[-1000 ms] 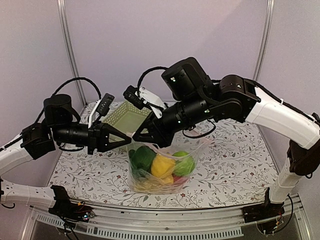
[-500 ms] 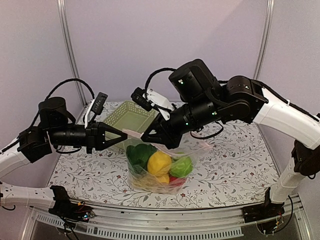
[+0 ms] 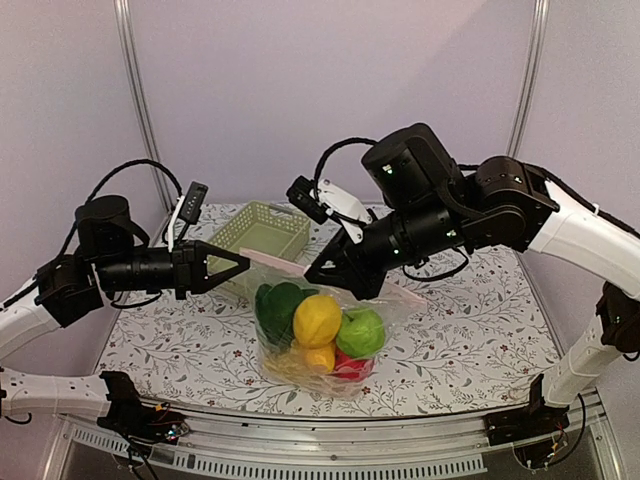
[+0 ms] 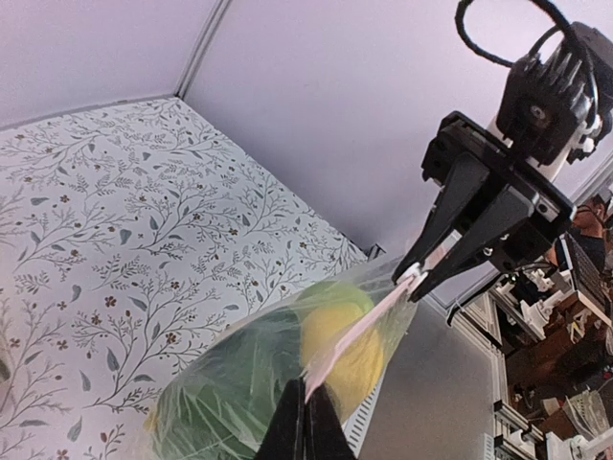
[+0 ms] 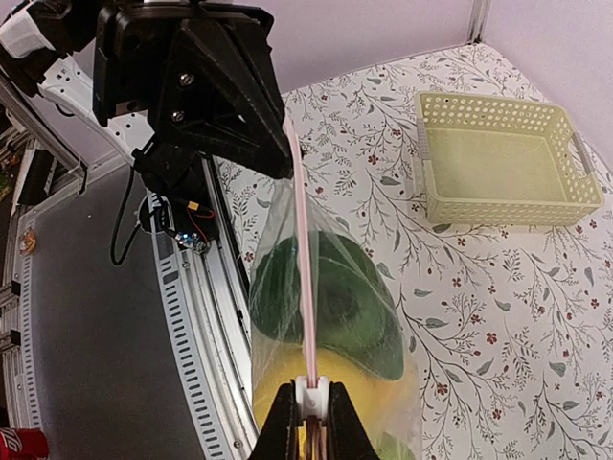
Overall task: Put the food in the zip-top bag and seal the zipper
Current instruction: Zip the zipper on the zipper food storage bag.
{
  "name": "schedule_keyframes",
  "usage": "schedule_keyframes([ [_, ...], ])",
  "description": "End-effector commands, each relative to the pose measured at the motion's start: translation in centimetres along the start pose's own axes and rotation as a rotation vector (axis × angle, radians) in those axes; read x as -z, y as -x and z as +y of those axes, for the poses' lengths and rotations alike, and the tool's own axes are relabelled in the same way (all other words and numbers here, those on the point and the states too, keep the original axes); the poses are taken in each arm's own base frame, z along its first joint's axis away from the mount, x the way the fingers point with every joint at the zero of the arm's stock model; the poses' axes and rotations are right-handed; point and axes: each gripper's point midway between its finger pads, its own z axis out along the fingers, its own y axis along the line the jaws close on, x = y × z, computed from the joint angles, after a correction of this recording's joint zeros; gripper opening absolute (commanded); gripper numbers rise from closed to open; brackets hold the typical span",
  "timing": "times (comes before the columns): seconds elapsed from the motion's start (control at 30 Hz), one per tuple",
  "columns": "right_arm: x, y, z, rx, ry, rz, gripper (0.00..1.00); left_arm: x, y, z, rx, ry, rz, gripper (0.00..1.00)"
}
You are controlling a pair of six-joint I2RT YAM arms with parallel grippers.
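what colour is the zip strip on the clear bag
The zipper is pale pink, its slider tab white; clearest in the right wrist view.

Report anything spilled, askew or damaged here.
Nothing stands out. The food is all inside the bag, the left gripper and right gripper hold its zipper taut between them, and the basket stands upright behind.

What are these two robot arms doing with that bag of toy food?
The toy food is already inside the clear bag. The left gripper pinches one end of the zipper strip and holds it taut. The right gripper is clamped on the white slider. They appear to be zipping the bag shut.
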Motion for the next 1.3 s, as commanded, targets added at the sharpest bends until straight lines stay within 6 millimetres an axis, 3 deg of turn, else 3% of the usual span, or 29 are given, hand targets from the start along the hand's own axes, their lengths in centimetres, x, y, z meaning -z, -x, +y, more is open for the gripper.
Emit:
schedule_keyframes([
  [0.0,3.0,-1.4,-1.1,-0.031,-0.05,0.023,0.0,0.9,0.8,3.3,0.045,0.144,-0.071,0.0],
  [0.37,2.7,-3.6,-1.4,-0.076,-0.06,0.068,0.0,1.3,0.6,5.1,0.084,0.194,-0.087,0.0],
  [1.27,3.1,-5.4,-2.3,-0.116,-0.106,0.094,0.0,1.7,0.7,7.9,0.138,0.251,-0.085,0.0],
])
